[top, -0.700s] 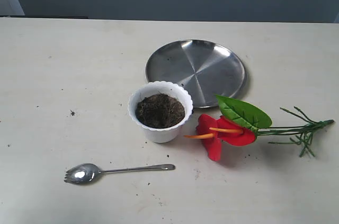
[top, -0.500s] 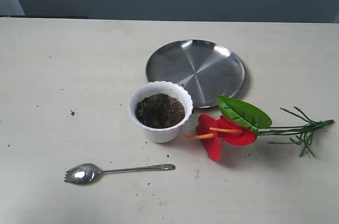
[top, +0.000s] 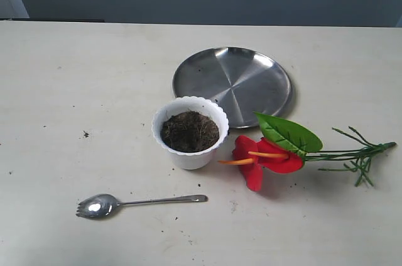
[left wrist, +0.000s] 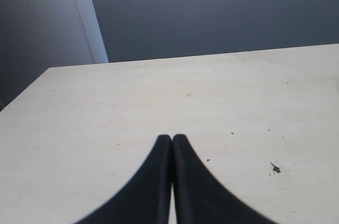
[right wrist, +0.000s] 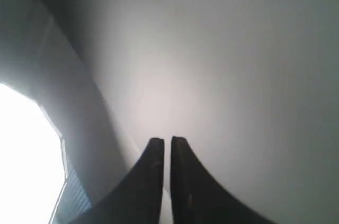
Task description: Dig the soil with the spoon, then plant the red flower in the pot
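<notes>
The white pot stands mid-table in the exterior view, holding dark brown soil. The silver spoon lies in front of it to the left, notched tip pointing left. To the pot's right lies the red flower, its green leaf up and its stems trailing right. Neither gripper appears in the exterior view. My left gripper is shut over bare tabletop with nothing in it. My right gripper faces a grey wall, its fingers nearly touching and empty.
A round steel plate sits behind the pot. Soil crumbs dot the pale table, and a dark speck lies on it in the left wrist view. A dark wall runs along the table's far edge.
</notes>
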Available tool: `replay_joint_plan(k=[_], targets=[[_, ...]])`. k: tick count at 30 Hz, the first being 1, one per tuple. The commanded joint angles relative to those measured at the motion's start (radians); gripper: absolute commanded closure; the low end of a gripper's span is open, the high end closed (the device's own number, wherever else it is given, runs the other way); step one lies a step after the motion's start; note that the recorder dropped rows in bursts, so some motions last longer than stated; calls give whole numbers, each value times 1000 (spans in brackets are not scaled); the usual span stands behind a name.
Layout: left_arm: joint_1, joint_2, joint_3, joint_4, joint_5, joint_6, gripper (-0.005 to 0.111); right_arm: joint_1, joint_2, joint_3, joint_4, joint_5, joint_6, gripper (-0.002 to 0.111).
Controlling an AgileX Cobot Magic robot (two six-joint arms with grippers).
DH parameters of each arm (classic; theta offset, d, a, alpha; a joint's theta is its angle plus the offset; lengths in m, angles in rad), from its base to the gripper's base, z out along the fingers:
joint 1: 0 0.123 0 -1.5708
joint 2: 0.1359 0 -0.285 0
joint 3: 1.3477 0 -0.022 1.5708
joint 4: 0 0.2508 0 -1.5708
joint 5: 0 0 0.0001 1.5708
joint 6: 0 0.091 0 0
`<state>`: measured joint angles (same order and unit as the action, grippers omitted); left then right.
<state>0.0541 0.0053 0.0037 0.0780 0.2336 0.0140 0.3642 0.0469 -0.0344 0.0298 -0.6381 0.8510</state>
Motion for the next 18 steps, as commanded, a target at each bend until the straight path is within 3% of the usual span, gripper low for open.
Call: replay_joint_plan(k=[1,3,5,9,10,14,16,18], targets=[[-7,-5,-4,-8,-1,-4,106,-4,209,-255,-173,196,-181,102],[-7,-5,-4,-8,-1,-4,106,-4,397,-466,-608,342,31,102],[-7,-5,-4,-8,-1,-4,106,10,567,-635,-1085,389,397,102],[-7,-5,-4,-8,-1,-4,106,46,828,-901,-1774,168,983,102],[-7,-5,-4,-8,-1,-4,106,55,899,-945,-1774,100,1061,102],[-7,-5,-4,-8,-1,-4,106,58,1103,-1088,-1774,-54,1053,102],[-7,-5,-4,-8,-1,-4,106,58,1165,-1124,-1774,30,1053,102],[-7,-5,-4,-8,-1,-4,106,68,1211,-1149,-1774,244,1032,102]])
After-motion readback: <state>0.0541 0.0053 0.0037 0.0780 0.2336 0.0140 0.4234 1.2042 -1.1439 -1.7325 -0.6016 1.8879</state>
